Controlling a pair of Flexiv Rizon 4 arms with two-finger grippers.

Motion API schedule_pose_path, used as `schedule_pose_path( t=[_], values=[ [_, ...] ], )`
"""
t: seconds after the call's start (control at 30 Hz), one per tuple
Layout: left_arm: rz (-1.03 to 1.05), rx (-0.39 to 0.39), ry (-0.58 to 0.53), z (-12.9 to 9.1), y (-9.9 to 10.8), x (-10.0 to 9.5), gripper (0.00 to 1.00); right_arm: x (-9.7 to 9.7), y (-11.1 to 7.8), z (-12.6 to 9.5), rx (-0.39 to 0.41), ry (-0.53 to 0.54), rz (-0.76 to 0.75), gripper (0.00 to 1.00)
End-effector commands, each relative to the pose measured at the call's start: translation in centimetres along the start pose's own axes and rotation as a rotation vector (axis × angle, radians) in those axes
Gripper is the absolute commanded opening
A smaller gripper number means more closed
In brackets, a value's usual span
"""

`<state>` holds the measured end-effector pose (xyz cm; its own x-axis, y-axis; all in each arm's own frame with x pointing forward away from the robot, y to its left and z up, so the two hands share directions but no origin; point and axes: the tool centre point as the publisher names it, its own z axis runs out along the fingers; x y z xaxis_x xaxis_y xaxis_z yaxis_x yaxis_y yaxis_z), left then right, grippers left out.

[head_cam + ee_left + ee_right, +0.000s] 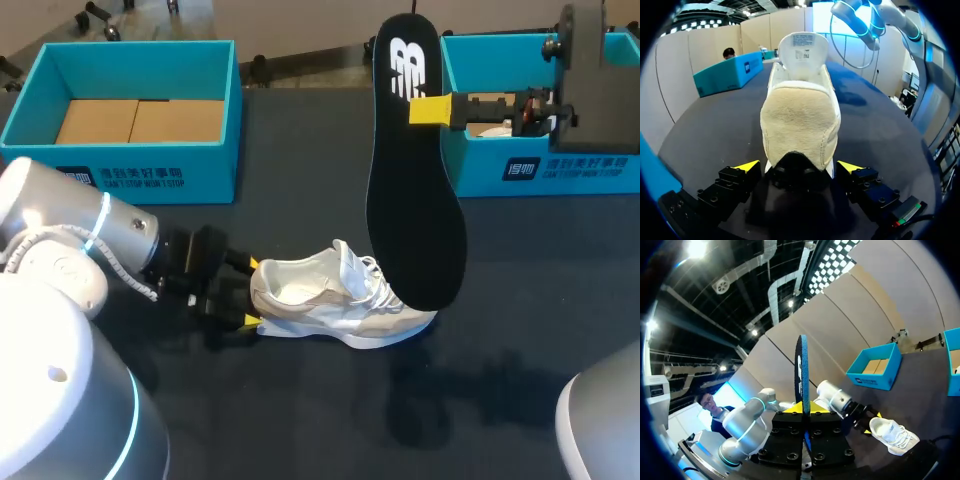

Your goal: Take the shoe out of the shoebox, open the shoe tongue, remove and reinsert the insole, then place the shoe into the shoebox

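A dark, matte counter (520, 300) carries everything. At its far edge stand 2 open teal cardboard shoeboxes, well apart. The left shoebox (150, 170) has flat brown cardboard (140, 120) lying in its bottom. The right shoebox (480, 175) holds something white that is mostly hidden behind my right arm.

My silver left arm (70, 240) comes in low from the left side and lies close over the counter. My dark right arm (590, 80) comes in high at the far right, in front of the right shoebox.

A long black foam insole (410, 200) hangs nearly upright in the air, out of the shoe. Its white-marked heel end is uppermost, and its toe end hangs just above the forefoot of the shoe. The right pincer (430, 108) is closed on the insole's edge near the heel end. In the right wrist view the insole stands edge-on between the 2 yellow tips.

A white and cream low-top fabric trainer (330, 295) stands on its sole in the middle of the counter, outside both boxes. Its heel points left and its toe points right, with the tongue lifted and the mouth gaping.

The left pincer (251, 292) is at the trainer's heel, 1 yellow tip against each side, gripping it low near the sole.
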<state>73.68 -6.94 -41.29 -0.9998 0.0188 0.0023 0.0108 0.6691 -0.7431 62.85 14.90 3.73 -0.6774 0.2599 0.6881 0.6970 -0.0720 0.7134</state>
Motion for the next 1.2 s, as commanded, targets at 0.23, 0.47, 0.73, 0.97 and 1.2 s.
schedule_pose_path(
  t=[0.23,0.47,0.73,0.97,1.2],
  values=[
    [0.003,-0.246,-0.024,-1.6,-0.6,-0.5,1.0,0.8,-0.6,0.2,-0.015,-0.01,0.001,0.0],
    [-0.001,-0.257,-0.029,-1.7,-0.6,-0.5,1.0,0.8,-0.6,0.2,-0.015,-0.01,0.001,0.0],
    [0.02,-0.263,-0.034,-2.0,-0.6,-0.4,1.0,0.8,-0.6,0.2,-0.015,-0.01,0.001,0.0],
    [0.081,-0.356,-0.102,-2.9,-0.9,-0.2,1.0,0.8,-0.6,0.2,-0.015,-0.01,0.001,0.0],
    [0.084,-0.434,-0.119,-3.7,-1.5,-0.7,1.0,0.8,-0.6,0.2,-0.015,-0.01,0.001,0.0]
  ],
)
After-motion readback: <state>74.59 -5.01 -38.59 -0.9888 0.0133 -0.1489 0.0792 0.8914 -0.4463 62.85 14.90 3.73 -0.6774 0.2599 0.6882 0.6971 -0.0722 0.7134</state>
